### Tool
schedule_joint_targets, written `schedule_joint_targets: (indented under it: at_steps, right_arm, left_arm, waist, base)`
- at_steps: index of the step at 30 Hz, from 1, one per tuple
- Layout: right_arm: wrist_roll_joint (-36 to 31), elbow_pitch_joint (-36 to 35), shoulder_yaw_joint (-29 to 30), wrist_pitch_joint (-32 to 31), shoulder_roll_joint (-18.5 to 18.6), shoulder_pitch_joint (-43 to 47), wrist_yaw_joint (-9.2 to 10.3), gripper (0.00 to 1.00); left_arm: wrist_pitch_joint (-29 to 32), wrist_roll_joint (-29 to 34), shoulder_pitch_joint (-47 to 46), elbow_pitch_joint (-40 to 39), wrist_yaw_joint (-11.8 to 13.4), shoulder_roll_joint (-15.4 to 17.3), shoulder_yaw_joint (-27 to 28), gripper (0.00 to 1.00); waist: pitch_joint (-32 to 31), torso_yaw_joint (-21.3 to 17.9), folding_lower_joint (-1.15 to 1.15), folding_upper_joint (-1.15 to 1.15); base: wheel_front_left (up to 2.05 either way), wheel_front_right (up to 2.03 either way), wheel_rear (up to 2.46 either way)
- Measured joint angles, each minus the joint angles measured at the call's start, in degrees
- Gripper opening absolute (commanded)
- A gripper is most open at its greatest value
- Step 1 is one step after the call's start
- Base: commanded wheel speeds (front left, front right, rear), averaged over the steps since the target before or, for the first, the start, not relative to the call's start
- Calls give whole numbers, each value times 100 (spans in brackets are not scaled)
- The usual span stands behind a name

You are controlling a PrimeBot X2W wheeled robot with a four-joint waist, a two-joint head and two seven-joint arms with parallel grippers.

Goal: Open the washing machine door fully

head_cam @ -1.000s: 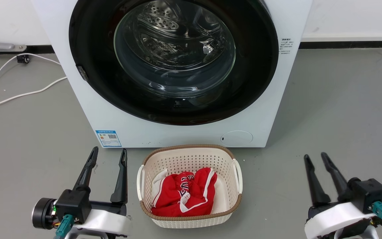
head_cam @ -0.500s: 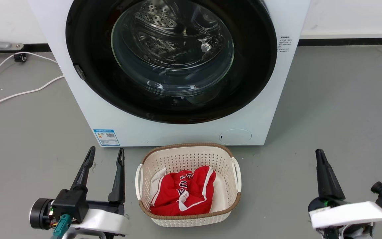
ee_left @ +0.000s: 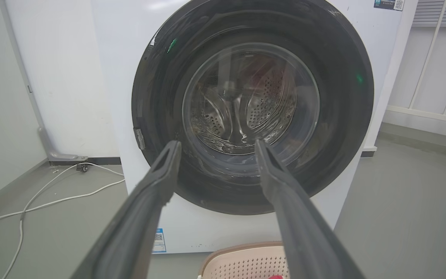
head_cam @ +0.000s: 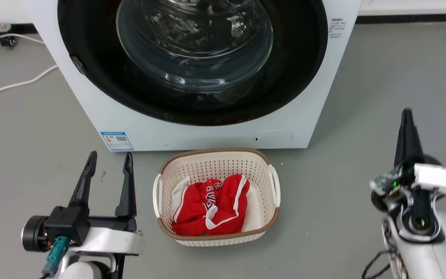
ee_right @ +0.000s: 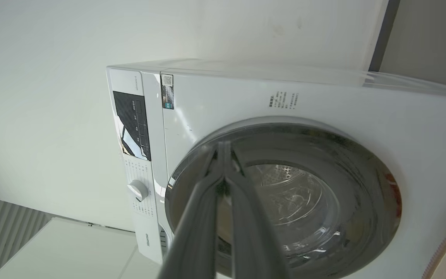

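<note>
I count one washer [head_cam: 192, 135] with one door [head_cam: 194, 42], one round flap [head_cam: 273, 136], one knob [ee_right: 138, 190] and one blue label [head_cam: 116, 140]. There is one basket [head_cam: 215, 152] with one red garment [head_cam: 207, 209]. My grippers number two, left gripper [head_cam: 110, 155] and right gripper [head_cam: 406, 114], with two fingers [ee_left: 149, 193] on each.

The right gripper [head_cam: 406, 116] has lifted and pushed forward, rolled edge-on, its fingers [ee_right: 203, 201] now pressed together; the head camera dips.

Cream basket [head_cam: 215, 164] holds red garment [head_cam: 207, 205]; white cable [head_cam: 14, 84] left.
</note>
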State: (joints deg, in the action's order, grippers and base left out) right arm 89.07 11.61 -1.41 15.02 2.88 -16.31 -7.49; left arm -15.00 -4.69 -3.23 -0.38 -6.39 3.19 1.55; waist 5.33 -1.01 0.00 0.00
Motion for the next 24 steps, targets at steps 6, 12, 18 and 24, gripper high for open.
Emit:
schedule_joint_targets:
  at_steps: [6, 12, 18, 24]
  right_arm:
    - [457, 541, 309, -269, 151, -1146, 0, 0]
    - [616, 1540, 344, -811, 704, -2468, 0, 0]
    - [430, 2691, -75, -1561, 1235, -3698, 0, 0]
    - [189, 3574, -615, -2496, 1468, -4741, 0, 0]
  left_arm:
    - [-7, 0, -300, -99, 0, -9, 69, 100]
    - [-7, -12, -626, -212, -19, -15, 80, 100]
    - [-7, -30, -869, -301, -49, -21, -3, 100]
    - [-7, -54, -1020, -446, -63, -22, -88, 100]
  waist:
    - [391, -23, 0, 0]
    - [801, 15, 1, 0]
    - [1121, 112, 1, 0]
    - [1391, 219, 1, 0]
  base:
    - [0, 0, 0]
    - [0, 0, 0]
    - [0, 0, 0]
    - [0, 0, 0]
